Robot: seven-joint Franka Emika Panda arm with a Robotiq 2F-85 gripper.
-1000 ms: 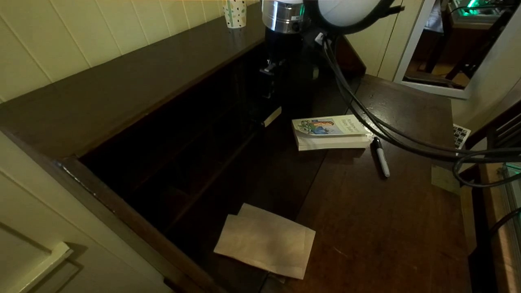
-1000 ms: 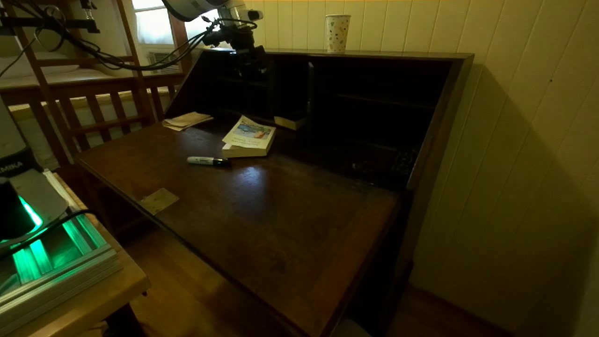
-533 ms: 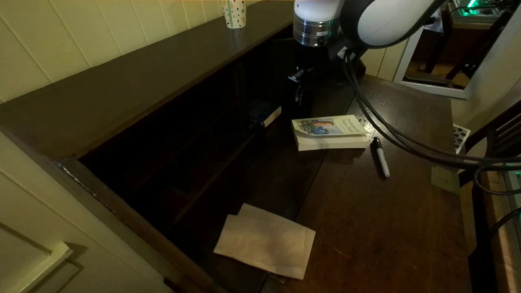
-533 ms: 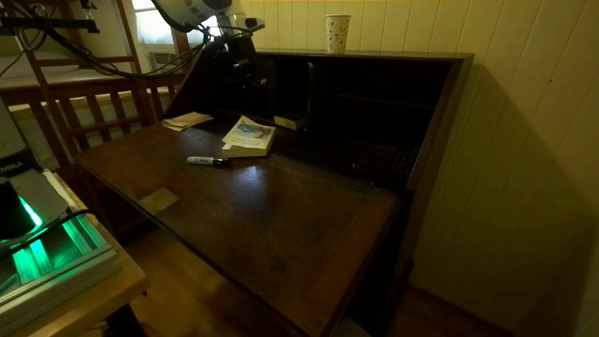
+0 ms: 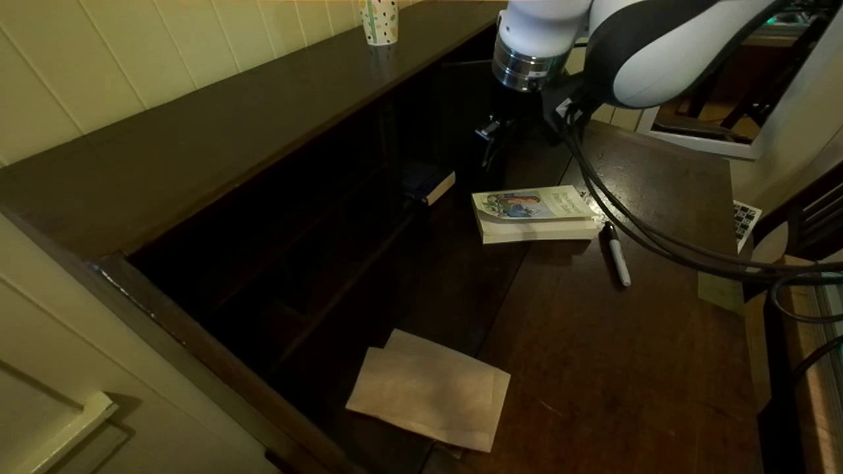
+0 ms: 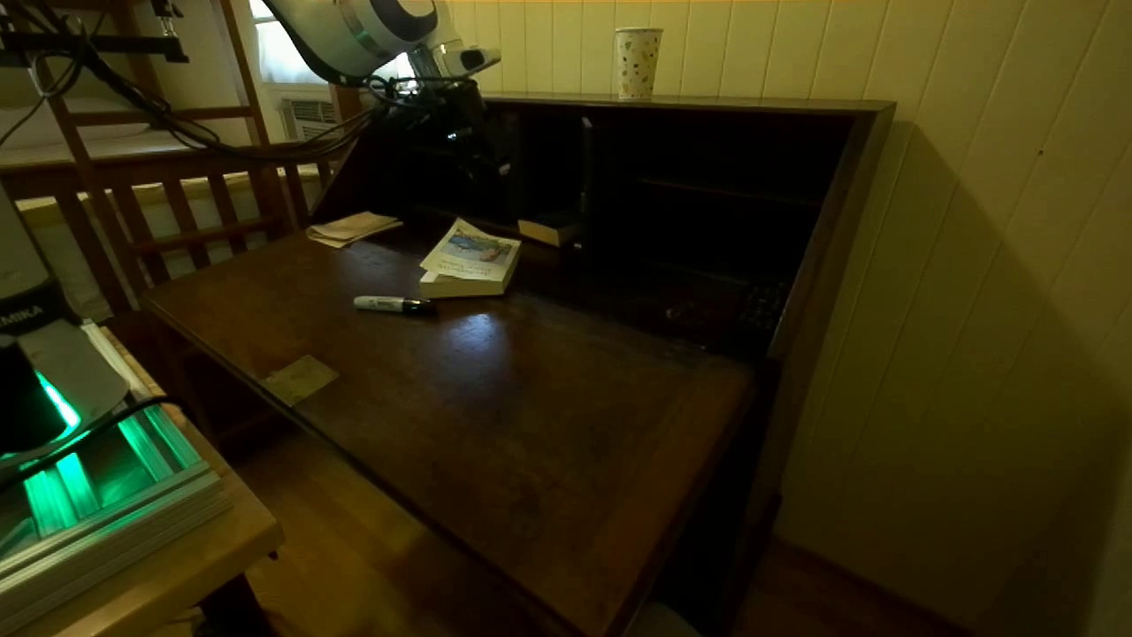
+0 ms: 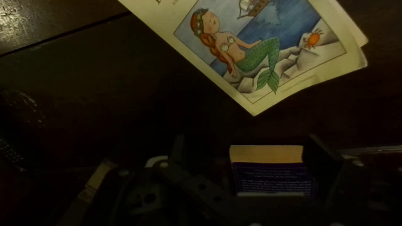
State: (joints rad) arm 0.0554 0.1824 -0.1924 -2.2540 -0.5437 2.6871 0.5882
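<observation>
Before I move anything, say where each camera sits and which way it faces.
Wrist view: behind the open gripper, looking down past it at the mermaid paperback; only the gripper shows.
An exterior view: above an end of the desk, looking down along it; arm and gripper at top.
An exterior view: off a front corner, facing compartments and wall; arm upper left, base at left edge.
Both exterior views share the paperback, marker and cup.
</observation>
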